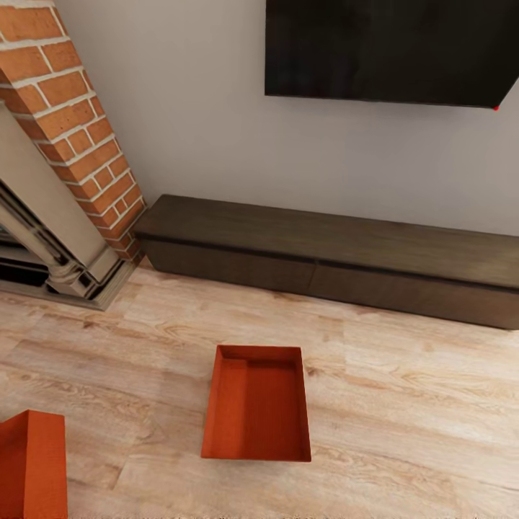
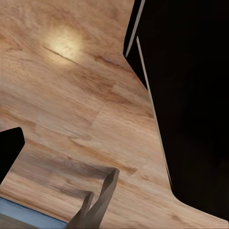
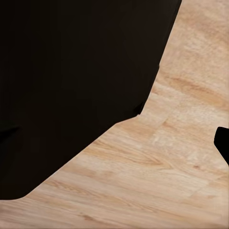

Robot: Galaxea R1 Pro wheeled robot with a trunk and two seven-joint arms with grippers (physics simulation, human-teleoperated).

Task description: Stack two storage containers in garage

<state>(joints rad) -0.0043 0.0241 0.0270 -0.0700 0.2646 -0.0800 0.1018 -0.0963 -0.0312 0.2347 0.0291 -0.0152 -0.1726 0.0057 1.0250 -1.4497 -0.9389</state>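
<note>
— Tools: can't tell from these views whether either is open or holding anything.
— Bins?
— One bin centre on the planks, another bin near left; a careless approach could knock either aside.

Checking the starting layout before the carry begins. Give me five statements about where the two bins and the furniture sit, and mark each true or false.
1. One storage container stands open side up on the wood-plank floor. True.
2. The second storage container is stacked on top of the first. False: it sits apart on the floor, at the lower left edge of the head view.
3. The long low cabinet runs along the wall under the black TV. True.
4. The centre container holds a load of objects. False: its inside looks empty.
5. The brick fireplace stands at the right end of the cabinet. False: it is at the left end.
</note>
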